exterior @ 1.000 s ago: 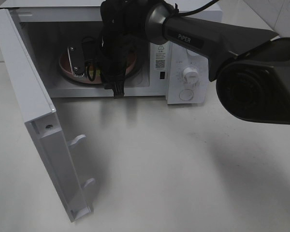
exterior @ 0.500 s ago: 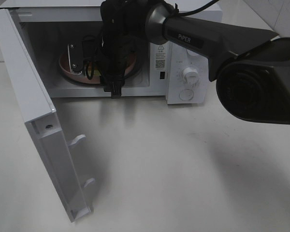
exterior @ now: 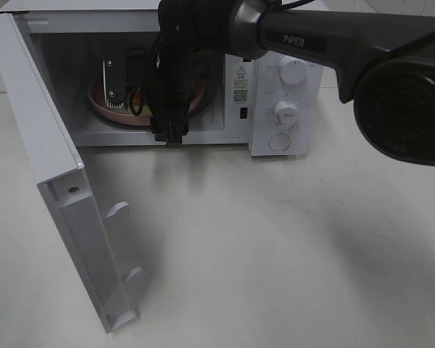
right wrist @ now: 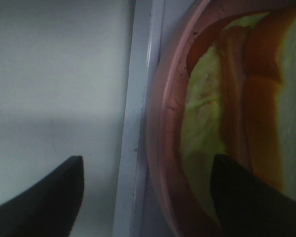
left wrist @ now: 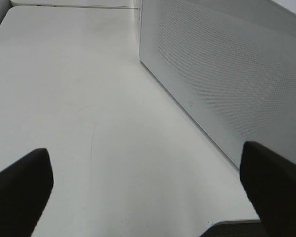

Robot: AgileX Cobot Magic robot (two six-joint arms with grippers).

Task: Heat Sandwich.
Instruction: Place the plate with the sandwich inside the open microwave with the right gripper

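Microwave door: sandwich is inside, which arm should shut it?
Left, probably. The left gripper is open and faces what looks like the outside of the door, while the right gripper is inside the microwave at the plate under the sandwich.

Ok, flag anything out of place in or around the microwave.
Nothing stands out: the sandwich lies on its pink plate inside the open microwave, with nothing spilled or tipped.

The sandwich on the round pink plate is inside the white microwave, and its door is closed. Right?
No: the exterior high view shows the door of the white microwave wide open. The sandwich on the round pink plate is indeed inside.
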